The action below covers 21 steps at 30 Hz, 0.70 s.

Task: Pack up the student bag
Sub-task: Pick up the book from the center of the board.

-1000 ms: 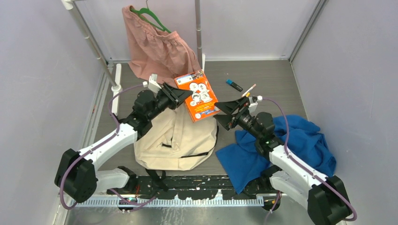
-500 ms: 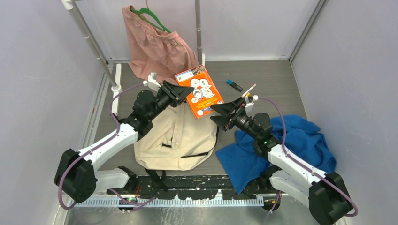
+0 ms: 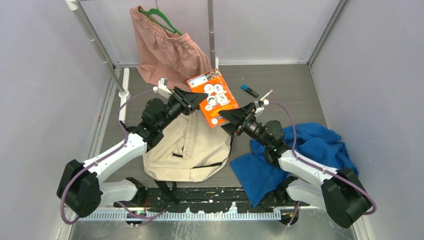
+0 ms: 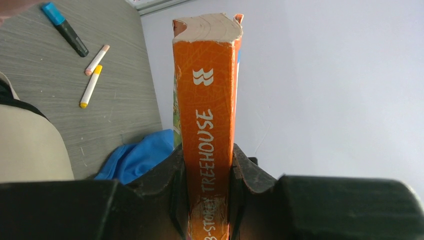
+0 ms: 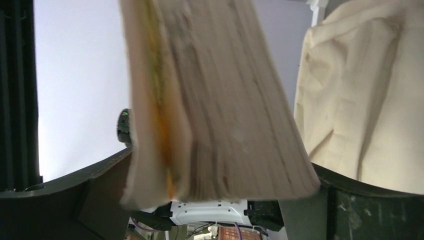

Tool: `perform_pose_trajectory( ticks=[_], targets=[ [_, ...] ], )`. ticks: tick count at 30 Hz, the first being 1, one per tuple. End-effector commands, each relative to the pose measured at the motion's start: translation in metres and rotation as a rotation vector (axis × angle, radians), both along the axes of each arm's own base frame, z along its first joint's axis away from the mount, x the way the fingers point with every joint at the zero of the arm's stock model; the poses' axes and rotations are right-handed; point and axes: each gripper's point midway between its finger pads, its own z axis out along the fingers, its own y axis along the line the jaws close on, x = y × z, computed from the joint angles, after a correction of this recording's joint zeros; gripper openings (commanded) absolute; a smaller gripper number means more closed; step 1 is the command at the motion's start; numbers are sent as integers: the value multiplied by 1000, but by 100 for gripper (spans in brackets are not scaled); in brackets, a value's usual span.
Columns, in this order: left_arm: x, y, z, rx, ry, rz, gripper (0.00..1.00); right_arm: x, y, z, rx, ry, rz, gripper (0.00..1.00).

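Seen from above, with the arm bases at 6 o'clock, a cream bag (image 3: pixel 187 147) lies flat on the grey table (image 3: pixel 285 80) just left of centre, its black straps trailing toward 6 o'clock. It is zipped or open: cannot tell.

The left gripper (image 3: pixel 196 99) hangs over the bag's 12 o'clock end, clenched on the spine of a thick orange book (image 3: pixel 212 97). The book is lifted clear of the table and tilted. In the left wrist view the two fingers (image 4: pixel 175 175) press both sides of the spine.

The right gripper (image 3: pixel 228 120) reaches in from 4 o'clock with its jaws spread wide, straddling the book's page edge. The right wrist view shows the pages between the jaws; whether they touch the paper cannot be told.

A pink garment (image 3: pixel 167 52) on a green hanger (image 3: pixel 161 17) hangs from a rack at 11 o'clock, close behind the left gripper. A crumpled blue cloth (image 3: pixel 305 150) lies at 4 o'clock under the right arm, just beside the bag. A blue-capped marker (image 3: pixel 249 90) and two pens (image 4: pixel 95 72) lie at 1 o'clock, beyond the book.
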Motion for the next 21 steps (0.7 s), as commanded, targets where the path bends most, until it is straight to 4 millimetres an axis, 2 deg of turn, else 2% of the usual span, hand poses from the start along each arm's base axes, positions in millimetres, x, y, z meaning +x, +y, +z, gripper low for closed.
perform_pose_trajectory(
  ticks=[1, 3, 7, 9, 15, 16, 18, 20, 21],
  targets=[
    [-18, 12, 46, -136, -139, 19, 0, -3, -11, 50, 114, -159, -57, 100],
    [-18, 16, 38, -119, -133, 43, 0, -2, -14, 51, 107, -150, -78, 97],
    [-19, 20, 28, -74, -112, 58, 0, -1, -17, 50, 91, -126, -97, 73],
    [-20, 18, 27, -69, -114, 52, 0, 1, -18, 48, 86, -119, -109, 64],
    [-18, 18, 17, -62, -92, 68, 0, 7, -21, 36, 73, -73, -140, 47],
    [-18, 18, 15, -60, -89, 67, 0, 8, -23, 32, 70, -62, -148, 42],
    [-20, 15, 12, -50, -86, 59, 0, 10, -25, 25, 63, -41, -168, 26],
    [-21, 12, 7, -28, -75, 47, 1, 11, -26, 20, 45, -26, -178, 4],
    [-22, 10, 2, -6, -51, 38, 8, 10, -27, 19, 35, -25, -179, 1]
  ],
)
